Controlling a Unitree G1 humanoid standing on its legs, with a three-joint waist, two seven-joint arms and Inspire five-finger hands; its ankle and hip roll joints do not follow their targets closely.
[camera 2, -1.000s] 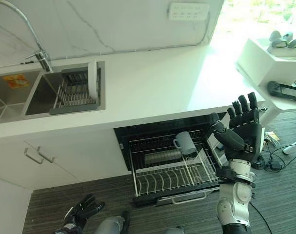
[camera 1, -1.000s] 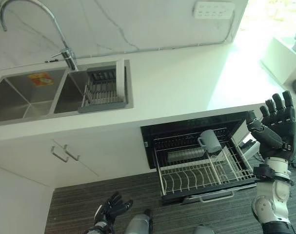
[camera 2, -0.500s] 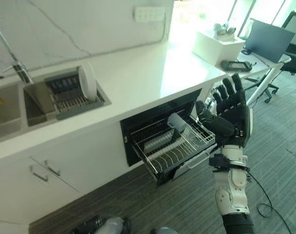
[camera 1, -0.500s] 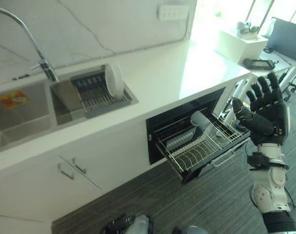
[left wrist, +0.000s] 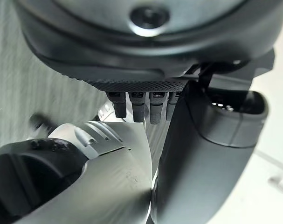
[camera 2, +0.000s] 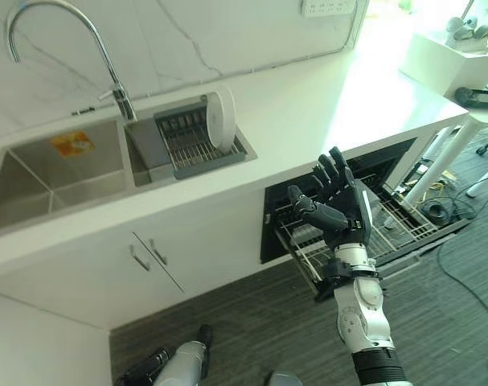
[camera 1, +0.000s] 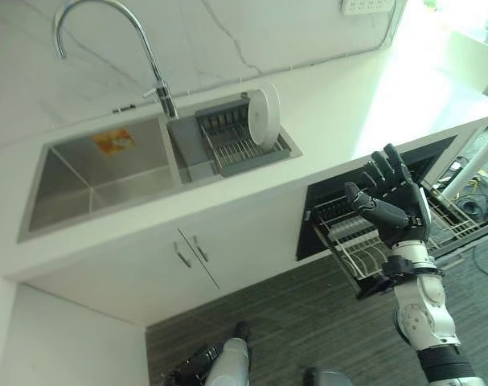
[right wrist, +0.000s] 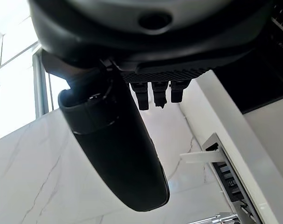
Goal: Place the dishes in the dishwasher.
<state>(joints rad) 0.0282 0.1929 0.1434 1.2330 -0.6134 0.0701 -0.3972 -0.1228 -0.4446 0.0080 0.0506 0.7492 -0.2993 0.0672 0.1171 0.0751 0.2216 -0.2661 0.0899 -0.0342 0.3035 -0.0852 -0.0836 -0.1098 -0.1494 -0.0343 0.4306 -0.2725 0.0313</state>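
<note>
A white plate [camera 1: 264,117] stands on edge in a grey dish rack [camera 1: 231,145] set in the sink's smaller basin. Below the counter the dishwasher's wire rack [camera 2: 398,229] is pulled out, with dishes in it partly hidden behind my right hand [camera 1: 395,203]. That hand is raised in front of the rack, fingers spread, open and holding nothing. My left hand [camera 2: 144,372] hangs low over the dark floor, fingers [left wrist: 137,107] relaxed and empty.
A tall curved faucet [camera 1: 107,24] rises over the big steel basin [camera 1: 91,173]. The white counter [camera 1: 348,104] runs to the right. Cupboard doors with handles [camera 1: 194,249] sit under the sink. A white table with devices [camera 2: 449,48] stands at the far right.
The whole picture has swung, so the camera moved: the sink and faucet now sit nearer the middle. My right hand stays raised and open, now in front of the rack.
</note>
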